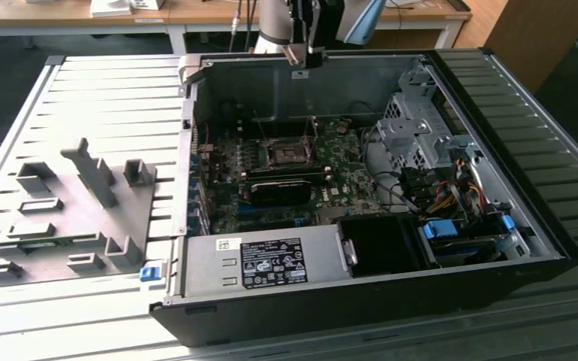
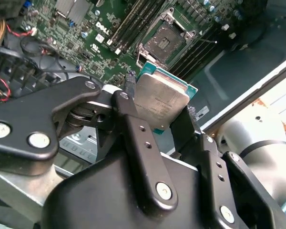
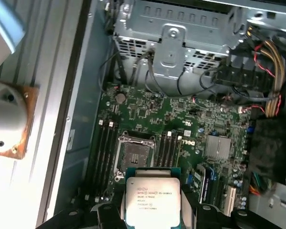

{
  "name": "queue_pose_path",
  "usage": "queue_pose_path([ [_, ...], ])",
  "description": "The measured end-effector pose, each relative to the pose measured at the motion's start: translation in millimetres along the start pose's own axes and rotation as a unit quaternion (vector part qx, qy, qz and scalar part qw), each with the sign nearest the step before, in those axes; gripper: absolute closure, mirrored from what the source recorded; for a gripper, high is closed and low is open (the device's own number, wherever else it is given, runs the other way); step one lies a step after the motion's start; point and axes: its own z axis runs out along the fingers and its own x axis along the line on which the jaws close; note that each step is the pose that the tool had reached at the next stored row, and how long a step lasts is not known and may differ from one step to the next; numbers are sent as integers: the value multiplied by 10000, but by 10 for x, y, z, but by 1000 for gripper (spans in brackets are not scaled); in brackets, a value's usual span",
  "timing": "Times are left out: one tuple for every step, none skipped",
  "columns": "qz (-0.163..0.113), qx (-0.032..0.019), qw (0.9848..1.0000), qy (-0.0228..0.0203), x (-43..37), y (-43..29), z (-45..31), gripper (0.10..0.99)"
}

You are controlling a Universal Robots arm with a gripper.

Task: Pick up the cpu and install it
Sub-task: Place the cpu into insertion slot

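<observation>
Jaws are clamped on the cpu [image 2: 161, 101], the two black fingers [image 2: 133, 133] pinching it by opposite edges so that its shiny lid and green rim are left bare. An edge grip, I judge, keeps the contact side free for seating. The chip hangs in the gripper [image 1: 304, 64] high over the open computer case [image 1: 515, 120], at the upper middle of the exterior view and well apart from the board below. In both wrist views the socket [image 3: 133, 155] lies beyond the chip, empty, its dark contact field exposed to receive it. As far as those views tell, the chip sits short of the socket rather than squarely over it. Around the socket run the memory slots [image 3: 104, 148] on the green motherboard [image 1: 345, 162]. Toward the exterior view's right stand the drive cage [image 1: 415, 124] and a bundle of cables [image 1: 450, 188], near enough that a high carry makes sense. On the exterior view's left the grey fixture plate [image 1: 68, 203] rests on the table [image 1: 118, 83] outside the case, well apart from the gripper.
</observation>
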Motion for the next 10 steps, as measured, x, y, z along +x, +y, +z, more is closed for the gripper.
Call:
queue_pose_path([
  [66,-2,10000,-4,0,0,5,541],
  [128,-3,9999,-8,0,-3,8,541],
  [185,-5,9998,-12,1,-5,11,541],
  [240,-6,9997,-15,1,-7,13,541],
  [286,-7,9996,-19,3,-12,15,541],
  [314,-7,9995,-21,7,-15,19,541],
  [326,-7,9995,-22,10,-19,23,541],
  [334,-8,9994,-22,14,-29,30,541],
  [344,-8,9994,-23,22,-45,36,541],
  [353,-8,9994,-23,30,-60,44,541],
])
